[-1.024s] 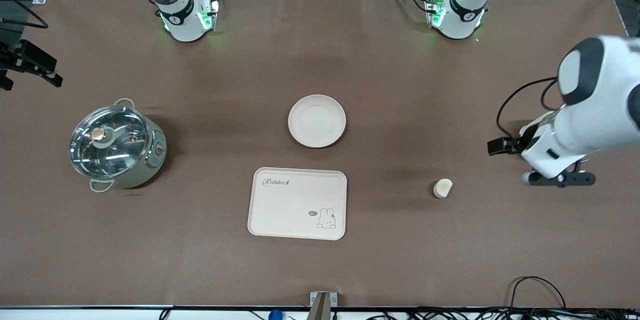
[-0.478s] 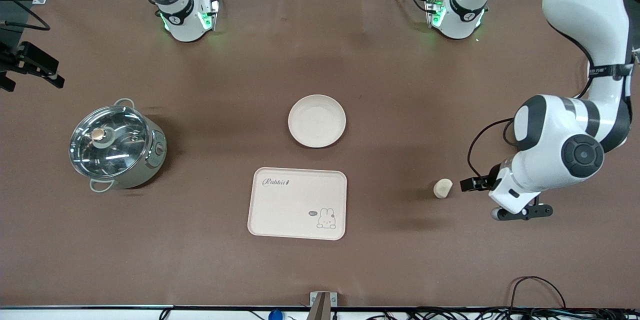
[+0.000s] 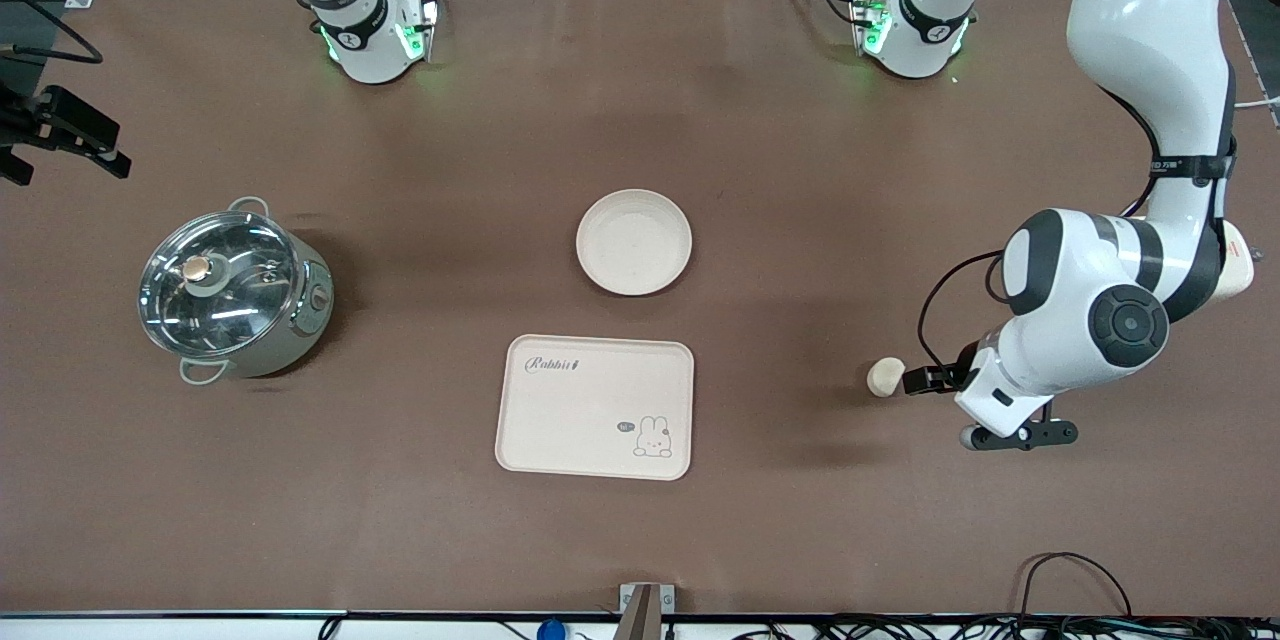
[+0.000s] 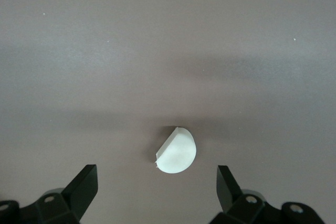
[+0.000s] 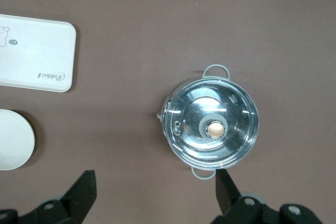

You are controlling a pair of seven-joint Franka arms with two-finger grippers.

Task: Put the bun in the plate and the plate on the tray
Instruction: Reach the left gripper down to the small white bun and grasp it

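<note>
Nothing placed yet: bun [image 3: 885,377] loose on cloth at right of frame, plate [image 3: 634,242] empty at centre above bare tray [image 3: 595,407]; left gripper [image 4: 157,190] spread wide over bun, unclosed; right gripper [image 5: 155,195] spread, empty, waiting over lidded pot [image 5: 211,128].

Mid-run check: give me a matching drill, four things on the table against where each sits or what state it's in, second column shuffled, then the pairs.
1. bun
2. plate
3. tray
4. pot

A. glass lid on, toward the right arm's end
B. bare, farther from the front camera than the tray
C. on the cloth, under the open left gripper
D. bears a rabbit print, nothing on it

Pairs: 1-C, 2-B, 3-D, 4-A
</note>
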